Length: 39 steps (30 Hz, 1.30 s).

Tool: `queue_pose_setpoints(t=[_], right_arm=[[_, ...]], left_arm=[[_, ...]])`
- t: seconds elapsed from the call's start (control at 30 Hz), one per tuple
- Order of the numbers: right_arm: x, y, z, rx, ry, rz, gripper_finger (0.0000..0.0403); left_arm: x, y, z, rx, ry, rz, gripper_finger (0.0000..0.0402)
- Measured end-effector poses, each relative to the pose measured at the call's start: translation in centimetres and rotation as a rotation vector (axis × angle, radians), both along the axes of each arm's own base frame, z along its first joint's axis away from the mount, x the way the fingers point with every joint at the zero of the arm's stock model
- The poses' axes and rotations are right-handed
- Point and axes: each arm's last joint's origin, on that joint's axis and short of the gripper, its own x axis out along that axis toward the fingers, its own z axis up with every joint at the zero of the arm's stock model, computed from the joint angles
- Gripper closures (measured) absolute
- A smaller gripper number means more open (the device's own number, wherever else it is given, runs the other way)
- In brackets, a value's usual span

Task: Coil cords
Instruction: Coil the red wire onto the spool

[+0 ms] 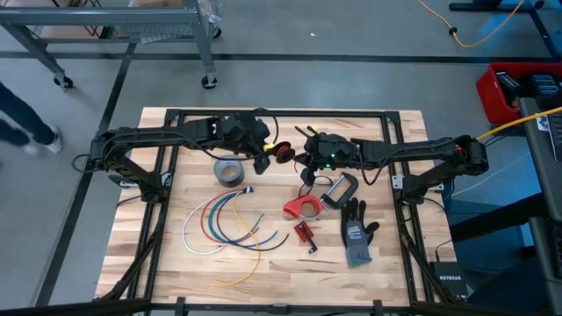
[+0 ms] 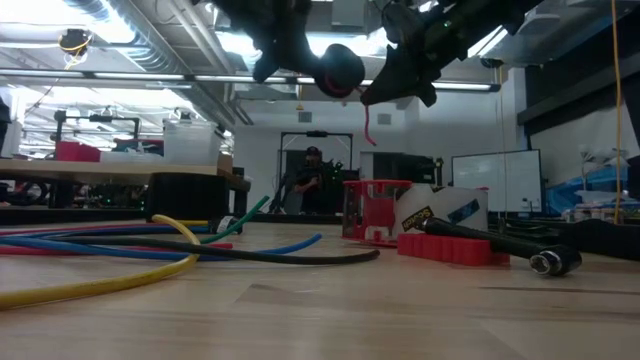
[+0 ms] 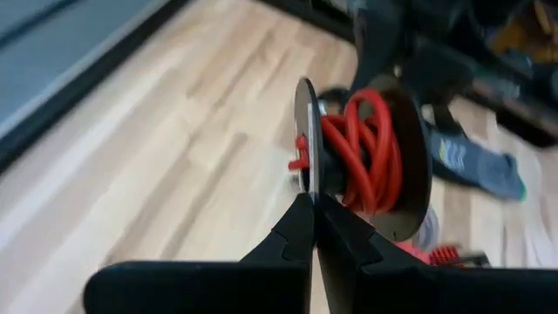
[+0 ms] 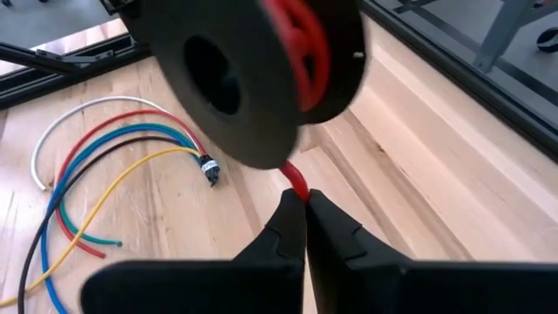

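A black spool [image 1: 283,151] wound with a red cord [image 3: 366,148] hangs in the air above the table's middle, between my two grippers. My left gripper [image 3: 309,202] is shut on the spool, on its left side. My right gripper [image 4: 301,199] is shut on the red cord just below the spool [image 4: 253,70]. A short red tail [image 2: 368,125] dangles under that gripper. More cords [image 1: 224,224], white, red, blue, black, green and yellow, lie in loose arcs on the table nearer the front edge. My left gripper pinches the rim of one spool flange [image 3: 305,161] between its two fingertips, slanting down from the table's left. The spool is lifted clear of the table with its axis about level. My right gripper pinches the red cord [image 4: 295,179] between its two fingertips where it leaves the spool, slanting down from the table's right. The stretch up to the spool is short, and the free end hangs slack below the fingers.
A grey tape roll [image 1: 230,170] lies under the left arm. A red tape dispenser [image 1: 303,208], a black-framed tool [image 1: 341,188], a small red part [image 1: 305,232] and a dark glove [image 1: 357,233] lie right of centre. A person stands far behind the table [image 2: 313,180].
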Motion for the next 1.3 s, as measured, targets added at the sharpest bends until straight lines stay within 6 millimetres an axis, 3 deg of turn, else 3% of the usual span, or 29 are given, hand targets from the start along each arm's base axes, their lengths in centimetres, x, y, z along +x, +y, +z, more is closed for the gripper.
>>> queue_pose_setpoints(t=[0.9, 1.3], right_arm=[[0.16, 0.15, 0.18, -0.01, -0.019, 0.078, 0.0368], [0.15, 0.19, 0.14, -0.018, -0.012, 0.113, 0.0301]], left_arm=[[-0.66, -0.61, -0.85, -0.152, 0.091, -0.092, 0.0401], [-0.59, -0.62, -0.82, -0.161, 0.08, -0.093, 0.0401]])
